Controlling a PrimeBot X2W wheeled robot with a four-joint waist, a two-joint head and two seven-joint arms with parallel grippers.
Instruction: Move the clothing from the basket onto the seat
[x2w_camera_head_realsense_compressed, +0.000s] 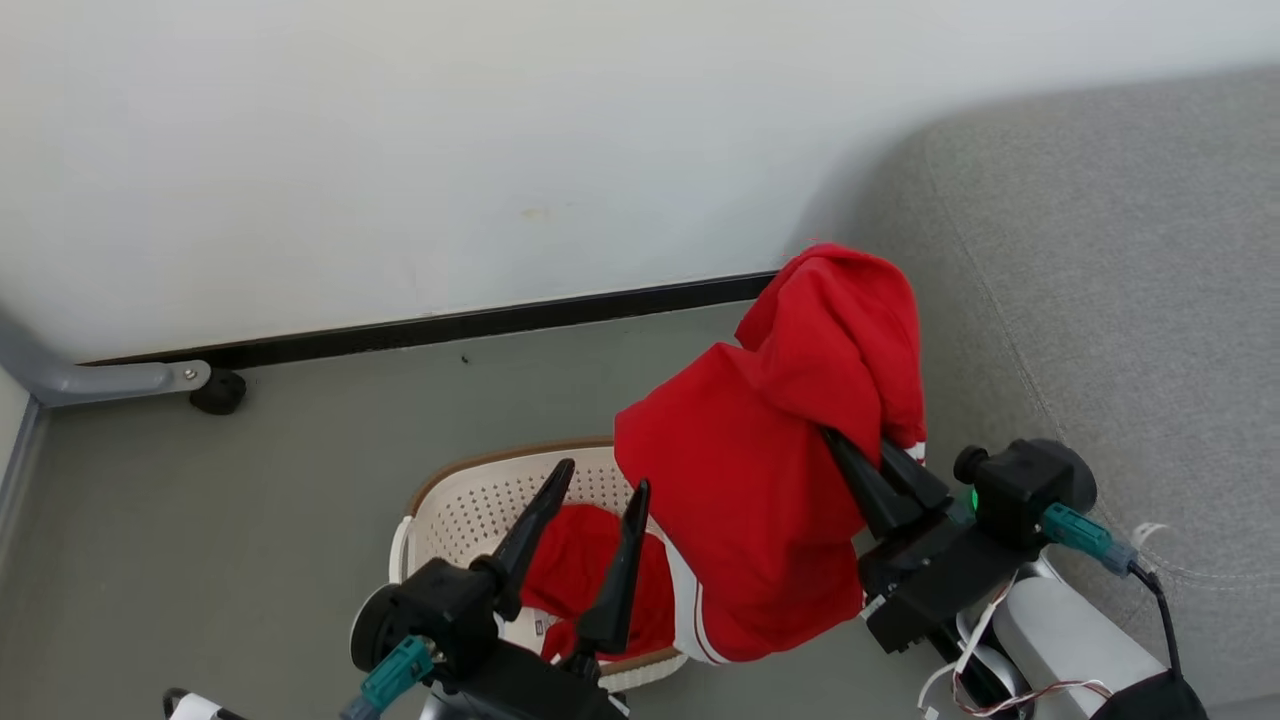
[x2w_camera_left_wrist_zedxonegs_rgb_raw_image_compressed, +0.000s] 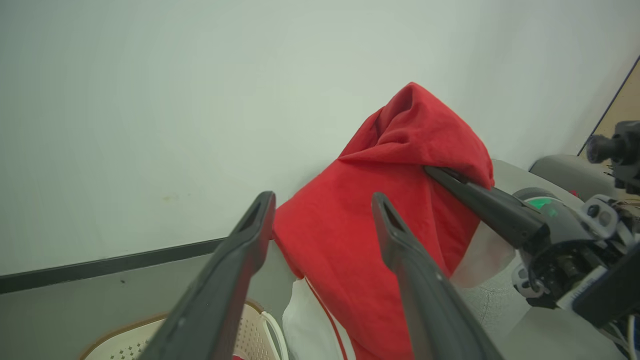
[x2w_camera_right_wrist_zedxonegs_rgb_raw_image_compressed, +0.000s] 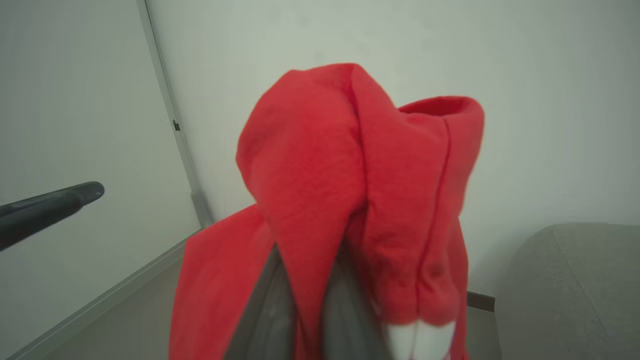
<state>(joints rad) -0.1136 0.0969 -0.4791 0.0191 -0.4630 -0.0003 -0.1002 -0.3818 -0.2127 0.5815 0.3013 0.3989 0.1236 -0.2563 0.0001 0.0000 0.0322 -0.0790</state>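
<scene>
Note the left gripper (x2w_camera_head_realsense_compressed: 604, 476) nearest: fingers apart, empty, poised over the basket (x2w_camera_head_realsense_compressed: 470, 470), with a second red garment (x2w_camera_head_realsense_compressed: 575, 565) directly below the tips, probably the next pick. Beside it, note the right gripper (x2w_camera_head_realsense_compressed: 858, 445): fingers clamped together on a fold of the red garment with striped trim (x2w_camera_head_realsense_compressed: 770, 450), held high so the cloth drapes over and below the fingers, clear of the rim. Farther right of the clamped fingers, locate the grey seat cushion (x2w_camera_head_realsense_compressed: 1100, 280), not yet under the load. Watch for the hanging hem catching the basket.
</scene>
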